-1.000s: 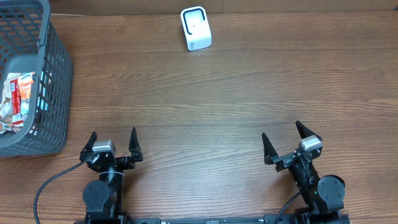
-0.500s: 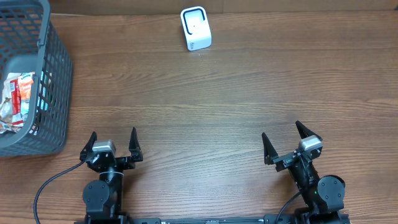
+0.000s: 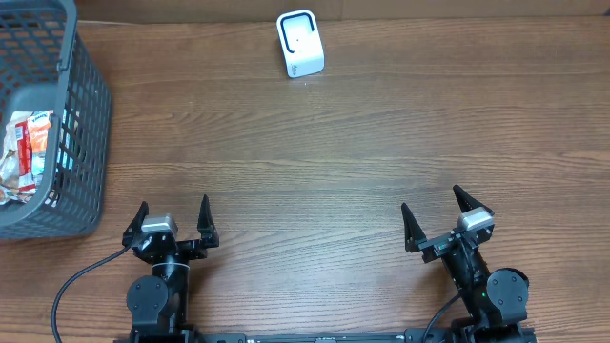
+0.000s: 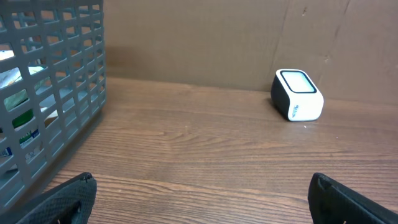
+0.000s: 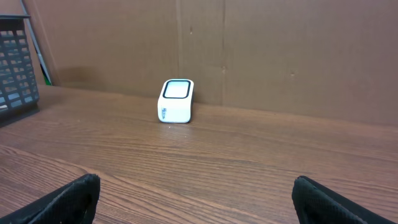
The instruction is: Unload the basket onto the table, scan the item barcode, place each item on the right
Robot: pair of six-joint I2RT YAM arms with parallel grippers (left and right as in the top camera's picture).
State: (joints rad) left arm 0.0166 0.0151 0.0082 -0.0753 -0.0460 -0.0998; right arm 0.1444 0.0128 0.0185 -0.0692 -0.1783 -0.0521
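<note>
Both arms sit at the near edge of the counter (image 3: 315, 162). Left fingers (image 3: 205, 217) + right fingers (image 3: 410, 227) are spread fully wide w/ nothing in them. The item's prob that snack packet (image 3: 27, 152), inside the grey basket (image 3: 91, 114) far left. Scanner (image 3: 300, 43) is at the back w/ its window up, imo so a barcode can go over it.

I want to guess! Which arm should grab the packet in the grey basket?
Probably left: the left gripper sits open beside the grey plastic basket holding the red-and-white packet; the right gripper is much farther away.
</note>
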